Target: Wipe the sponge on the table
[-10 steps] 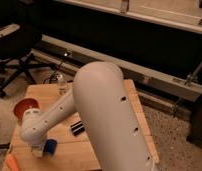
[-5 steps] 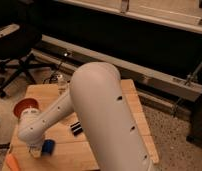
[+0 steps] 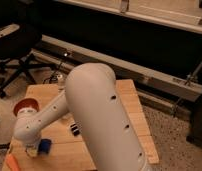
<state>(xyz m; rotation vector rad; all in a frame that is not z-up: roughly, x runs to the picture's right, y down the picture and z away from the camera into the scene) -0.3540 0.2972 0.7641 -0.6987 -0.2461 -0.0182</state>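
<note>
The robot's white arm [image 3: 101, 120] bends down to the near left part of the light wooden table [image 3: 136, 115]. Its gripper [image 3: 32, 149] sits low over the planks with the blue sponge [image 3: 44, 146] just beside it on the right, and whether it grasps the sponge cannot be told. An orange carrot-like piece [image 3: 12, 162] lies nearer, and a black striped block [image 3: 75, 130] lies farther right.
</note>
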